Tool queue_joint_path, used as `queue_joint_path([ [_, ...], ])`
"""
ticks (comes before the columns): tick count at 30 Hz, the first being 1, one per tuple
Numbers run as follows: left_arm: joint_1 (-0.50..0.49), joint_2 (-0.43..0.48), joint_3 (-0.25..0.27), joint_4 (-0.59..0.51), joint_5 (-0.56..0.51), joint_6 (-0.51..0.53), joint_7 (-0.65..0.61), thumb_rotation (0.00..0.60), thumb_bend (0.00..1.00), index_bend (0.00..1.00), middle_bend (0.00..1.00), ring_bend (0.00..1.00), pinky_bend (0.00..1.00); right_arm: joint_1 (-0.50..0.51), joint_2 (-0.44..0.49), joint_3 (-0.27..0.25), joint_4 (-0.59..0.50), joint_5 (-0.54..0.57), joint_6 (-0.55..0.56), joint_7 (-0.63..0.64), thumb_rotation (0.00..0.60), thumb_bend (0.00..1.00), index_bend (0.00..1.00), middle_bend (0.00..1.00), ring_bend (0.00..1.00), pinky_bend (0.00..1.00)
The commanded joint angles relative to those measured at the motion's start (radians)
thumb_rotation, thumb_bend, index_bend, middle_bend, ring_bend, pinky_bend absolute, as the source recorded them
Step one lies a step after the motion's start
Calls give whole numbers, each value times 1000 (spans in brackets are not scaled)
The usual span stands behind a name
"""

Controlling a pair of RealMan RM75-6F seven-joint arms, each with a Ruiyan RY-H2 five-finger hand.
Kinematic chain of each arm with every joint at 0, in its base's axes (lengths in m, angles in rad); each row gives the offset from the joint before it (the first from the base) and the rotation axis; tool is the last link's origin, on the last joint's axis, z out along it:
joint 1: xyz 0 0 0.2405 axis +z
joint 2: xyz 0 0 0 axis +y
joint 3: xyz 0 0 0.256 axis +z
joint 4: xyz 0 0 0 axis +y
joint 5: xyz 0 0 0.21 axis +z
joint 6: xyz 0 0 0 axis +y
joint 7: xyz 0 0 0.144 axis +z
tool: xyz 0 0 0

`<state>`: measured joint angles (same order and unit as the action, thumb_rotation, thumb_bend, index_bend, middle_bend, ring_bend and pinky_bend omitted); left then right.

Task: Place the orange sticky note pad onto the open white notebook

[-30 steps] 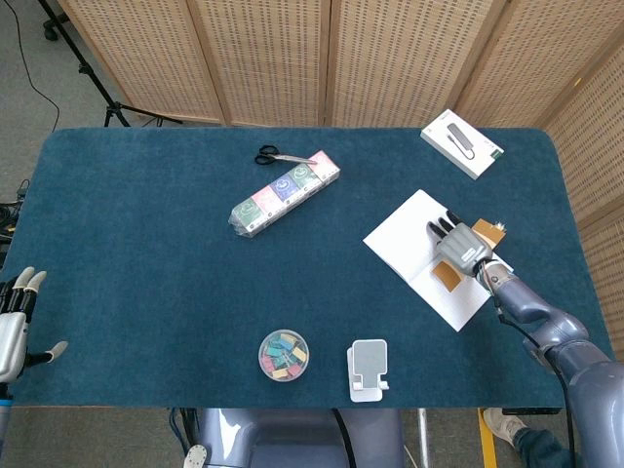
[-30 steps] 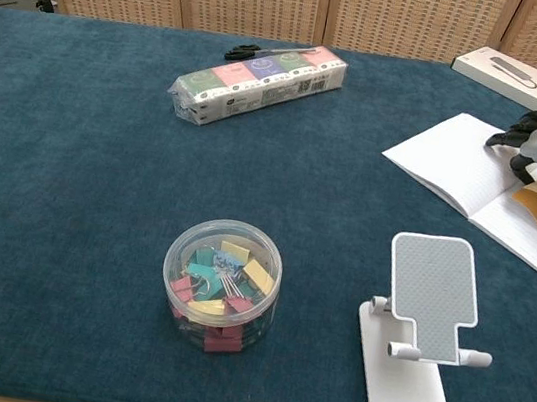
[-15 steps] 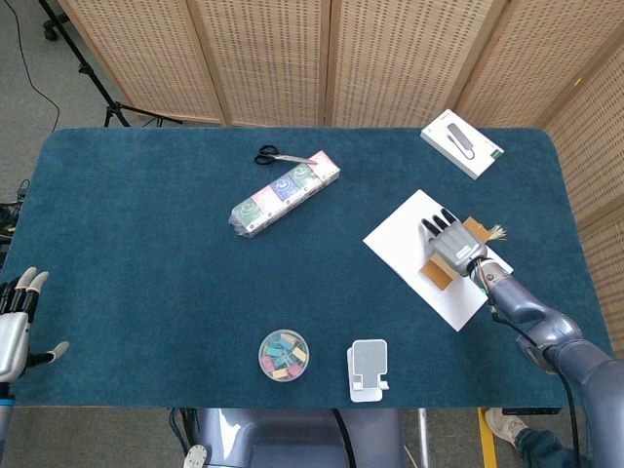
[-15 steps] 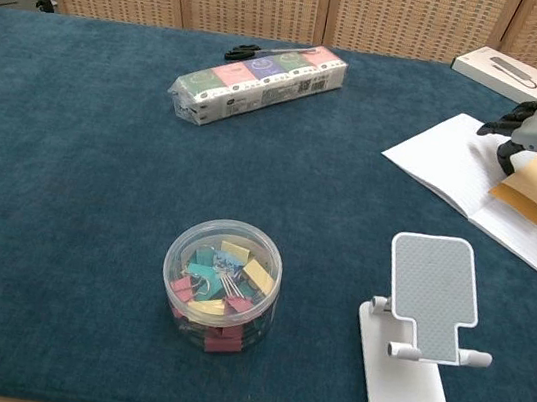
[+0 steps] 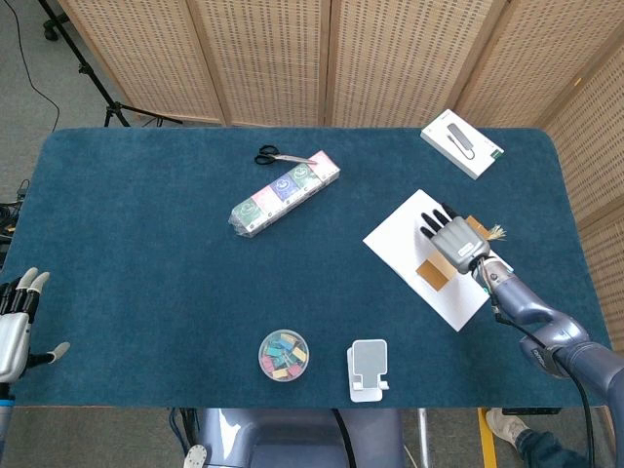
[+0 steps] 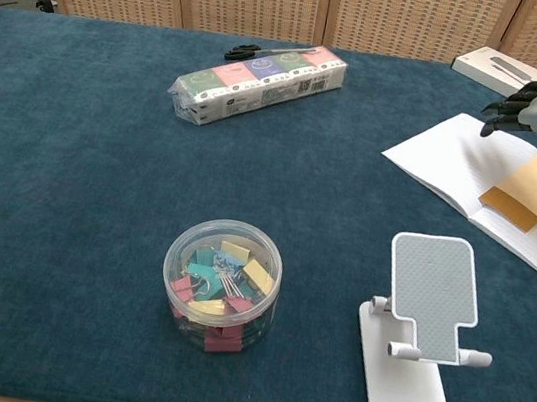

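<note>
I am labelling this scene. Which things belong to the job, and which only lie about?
Job: orange sticky note pad, open white notebook, right hand.

Lying about: clip jar, phone stand, tissue pack, scissors, boxed item.

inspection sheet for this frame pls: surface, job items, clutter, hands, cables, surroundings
Surface: dark blue carpeted table.
Job's things: orange sticky note pad lies flat on the open white notebook.
Clutter: clear tub of binder clips, white phone stand, wrapped tissue packs, black scissors, white box.
Hands: right robot hand fingers spread, above the pad; left robot hand open at the table edge.
Cables: black cable on floor.
Surroundings: wicker screens.
</note>
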<state>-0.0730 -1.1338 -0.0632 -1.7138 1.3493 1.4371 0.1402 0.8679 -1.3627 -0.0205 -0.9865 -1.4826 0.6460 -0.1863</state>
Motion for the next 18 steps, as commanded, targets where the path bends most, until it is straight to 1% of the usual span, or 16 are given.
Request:
queue_joint_path([
  [1,1,2,1,-1,2,2,-4,600,0,0,0,0,0,-18,42,21,-64,20,39,4,600,203,105,0,0,0],
  [2,2,3,1,-1,4,3,-8,600,0,0,0,0,0,-26,59,24,-91,22,53,22,600,276,121,0,0,0],
  [3,3,4,1,-1,5,4,-9,600,0,0,0,0,0,-33,72,27,-112,26,62,43,600,378,143,0,0,0],
  [4,3,5,2,-1,7,4,-11,600,0,0,0,0,0,-44,93,29,-145,26,76,85,600,454,160,0,0,0],
  [5,3,6,3,-1,8,4,-13,600,0,0,0,0,0,-52,108,29,-167,26,83,119,600,567,179,3,0,0],
  [6,3,7,4,-1,9,4,-14,600,0,0,0,0,0,-63,127,29,-198,30,88,168,600,659,190,9,0,0],
  [7,3,7,4,0,9,3,-15,600,0,0,0,0,0,-69,138,28,-214,32,91,196,600,707,195,14,0,0],
  [9,3,8,5,1,10,2,-18,600,0,0,0,0,0,-92,178,22,-272,30,101,300,600,785,196,25,0,0],
  [12,2,8,5,1,12,1,-19,600,0,0,0,0,0,-118,225,1,-322,4,113,429,600,857,196,28,0,0],
  [14,1,9,7,0,14,0,-19,600,0,0,0,0,0,-133,238,-11,-326,-11,123,493,600,885,196,29,0,0],
  [18,1,8,8,-3,17,0,-17,600,0,0,0,0,0,-161,231,-28,-285,-28,142,590,600,911,196,30,0,0],
])
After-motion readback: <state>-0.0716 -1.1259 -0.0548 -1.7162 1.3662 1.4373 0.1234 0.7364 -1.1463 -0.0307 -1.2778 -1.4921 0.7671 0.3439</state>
